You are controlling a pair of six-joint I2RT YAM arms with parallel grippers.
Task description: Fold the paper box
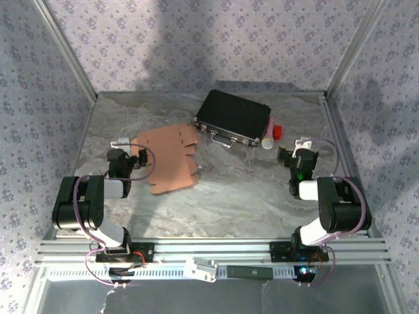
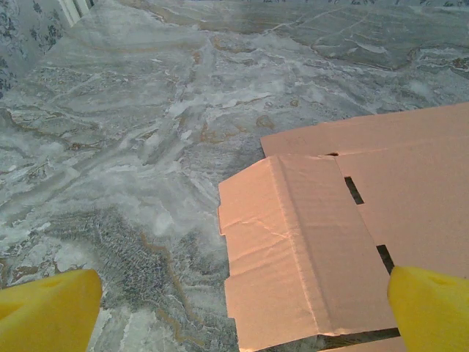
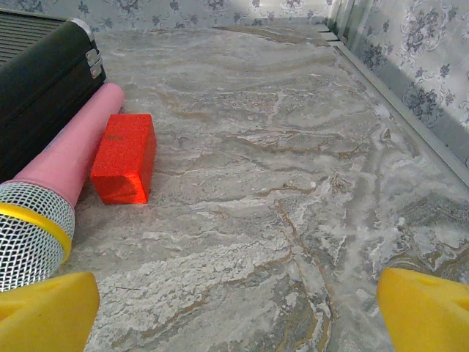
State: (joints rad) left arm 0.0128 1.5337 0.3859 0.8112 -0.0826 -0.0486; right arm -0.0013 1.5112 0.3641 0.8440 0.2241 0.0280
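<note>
The yellow fingers point(image 2: 51, 312) of the left gripper point(image 2: 238, 317) stand spread wide and hold nothing. The right gripper point(image 3: 238, 312) has its yellow fingers point(image 3: 47, 308) just as far apart, also with nothing between them.

The table point(image 1: 249, 190) has a grey, marble-patterned top. Walls point(image 1: 196, 39) papered in pale lilac with small flowers close it in on three sides, with bare metal posts at the corners.

The black case point(image 1: 234, 118) lies toward the back of the table, lid shut, with metal latches on its near side, so its contents cannot be seen. The paper box point(image 1: 171, 159) is still a flat salmon-pink sheet with notched tabs. It lies left of the case and nearer the arms, its far corner close to the case's near left corner. The left gripper hovers over the edge of the sheet farthest from the case.

A pink-handled microphone point(image 3: 66, 161) with a silver mesh head and a yellow band lies against the case's right end. A red block point(image 3: 124, 158) sits just beyond it, on the side away from the case. The right gripper hangs right of the case, nearer the arms.

The block's top carries a faint mark that is too small to read.
</note>
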